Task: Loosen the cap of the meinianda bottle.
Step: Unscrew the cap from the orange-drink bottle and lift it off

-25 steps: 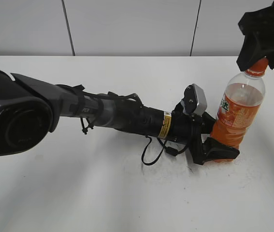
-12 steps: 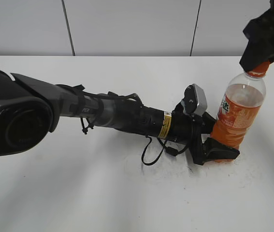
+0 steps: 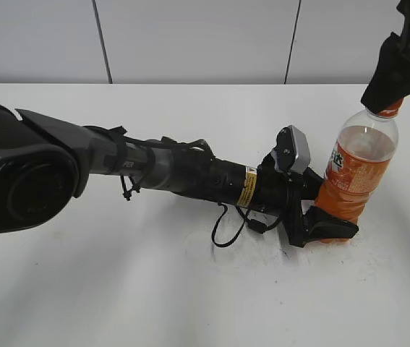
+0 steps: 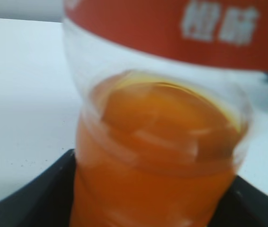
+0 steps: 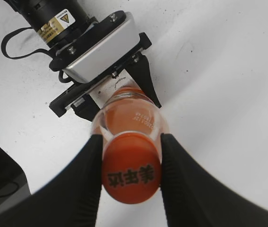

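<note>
The meinianda bottle (image 3: 356,163) stands upright on the white table at the right, half full of orange drink. My left gripper (image 3: 324,217) is shut on its waisted lower body; in the left wrist view the bottle (image 4: 157,142) fills the frame between the black fingers (image 4: 30,198). My right gripper (image 3: 391,94) comes down from the top right and is shut on the orange cap (image 5: 131,166), its two black fingers (image 5: 77,189) pressing the cap's sides. In the exterior view only a sliver of the cap (image 3: 389,110) shows below the gripper.
The left arm (image 3: 176,173) lies low across the table from the left edge to the bottle, with a loose black cable (image 3: 226,231) under it. The white table (image 3: 154,289) ends at a grey panelled wall (image 3: 190,36) behind.
My right gripper has turned over the cap, covering more of it. The bottle and left arm have stayed in place.
</note>
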